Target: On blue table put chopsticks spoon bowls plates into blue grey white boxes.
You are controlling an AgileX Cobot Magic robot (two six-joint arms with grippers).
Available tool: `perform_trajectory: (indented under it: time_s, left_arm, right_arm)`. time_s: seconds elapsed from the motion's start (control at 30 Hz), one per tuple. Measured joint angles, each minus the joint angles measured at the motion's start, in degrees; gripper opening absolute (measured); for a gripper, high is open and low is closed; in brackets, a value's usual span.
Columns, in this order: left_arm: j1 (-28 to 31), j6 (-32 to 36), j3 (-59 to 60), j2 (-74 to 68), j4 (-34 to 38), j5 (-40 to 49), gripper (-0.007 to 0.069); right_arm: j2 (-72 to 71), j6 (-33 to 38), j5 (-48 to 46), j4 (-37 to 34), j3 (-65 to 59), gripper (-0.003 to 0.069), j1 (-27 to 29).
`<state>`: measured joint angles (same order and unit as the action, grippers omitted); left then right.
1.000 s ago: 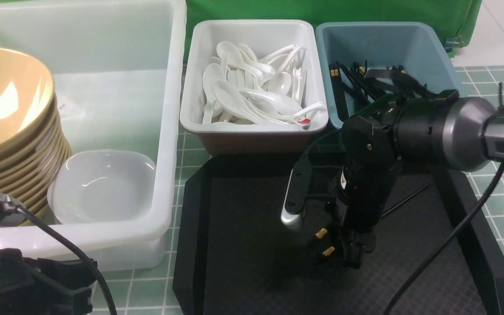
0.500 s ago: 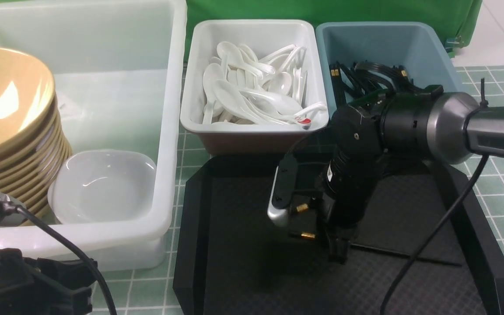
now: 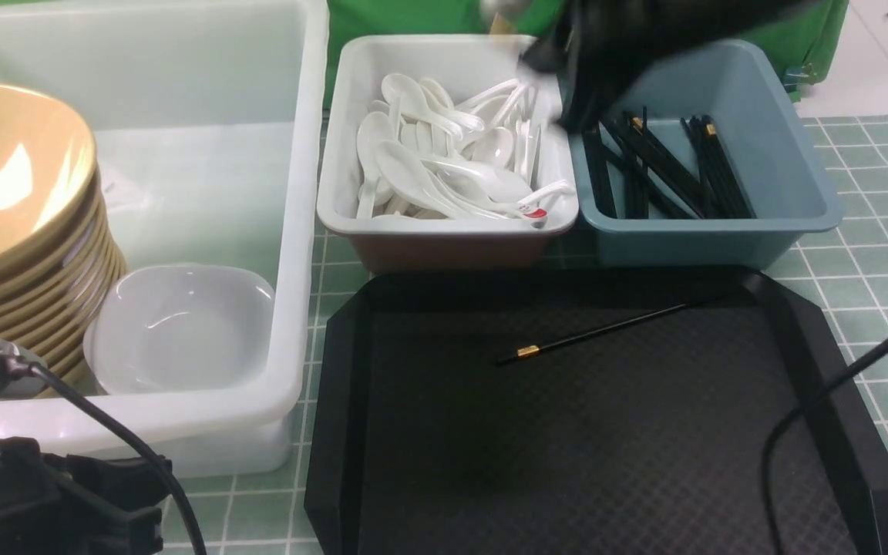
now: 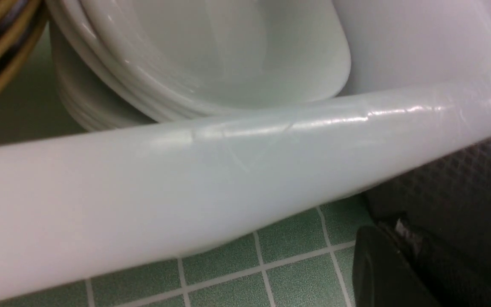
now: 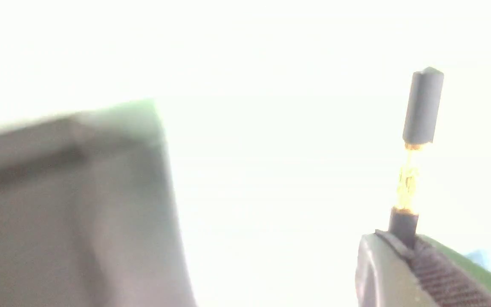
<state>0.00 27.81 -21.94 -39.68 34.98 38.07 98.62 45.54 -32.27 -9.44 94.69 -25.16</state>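
— Liftoff! Right gripper (image 3: 579, 89) has left the tray (image 3: 336, 432) and now blurs at one o'clock, by the blue box (image 3: 683, 247).
— Carrying anything?
— Front view can't say; the wrist view shows its jaws pinching one chopstick (image 5: 421, 106) near the gold band. Other chopstick (image 3: 590, 333) lies mid-tray, so one trip remains. Left gripper (image 4: 407, 251), pressed together, idles at seven o'clock.

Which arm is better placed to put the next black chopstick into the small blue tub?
The right. Its claw is shut on a thin black gold-banded chopstick and hangs above the slate-blue plastic tub. The left arm sits low beside the large translucent white tub, far from it.
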Motion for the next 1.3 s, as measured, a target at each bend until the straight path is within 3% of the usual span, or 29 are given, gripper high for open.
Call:
perform_trajectory:
  time_s: [0.1,0.17,0.3,0.37,0.47,0.5,0.63,0.73,0.87,1.17,1.3]
  left_arm:
    - [0.00,0.36,0.00,0.00,0.00,0.00,0.0004]
    - [0.00,0.81,0.00,0.00,0.00,0.00,0.0004]
    - [0.00,1.17,0.00,0.00,0.00,0.00,0.0004]
    - [0.00,1.41,0.00,0.00,0.00,0.00,0.0004]
    - [0.00,1.41,0.00,0.00,0.00,-0.06,0.0004]
    - [0.00,1.41,0.00,0.00,0.00,-0.06,0.0004]
    - [0.00,1.45,0.00,0.00,0.00,-0.24,0.0004]
    - [0.00,1.45,0.00,0.00,0.00,-0.40,0.0004]
    - [0.00,1.45,0.00,0.00,0.00,-0.49,0.0004]
    - [0.00,1.45,0.00,0.00,0.00,-0.46,0.0004]
    - [0.00,1.45,0.00,0.00,0.06,-0.46,0.0004]
  right_arm:
    - [4.61,-4.86,10.01,0.05,0.18,0.0102,6.46]
    - [7.48,-6.99,9.98,0.05,0.18,0.0127,8.75]
    - [11.16,-8.88,6.75,0.11,0.00,0.0208,11.05]
    - [12.11,-9.43,2.63,0.25,-0.05,0.0285,11.50]
    - [11.06,-8.69,-3.62,0.25,0.01,0.0317,11.11]
    - [11.06,-8.45,-3.62,0.25,0.01,0.0318,11.02]
    - [9.58,1.56,-18.99,-4.10,-0.38,0.0299,6.91]
    - [10.50,11.27,-23.51,-9.58,-3.07,0.0272,3.51]
    - [14.10,18.03,-24.98,-9.65,-6.39,0.0250,-0.87]
    - [21.36,18.77,-16.75,-5.68,-6.82,0.0225,-2.36]
    - [21.28,18.77,-17.84,-5.68,-6.82,0.0153,-2.88]
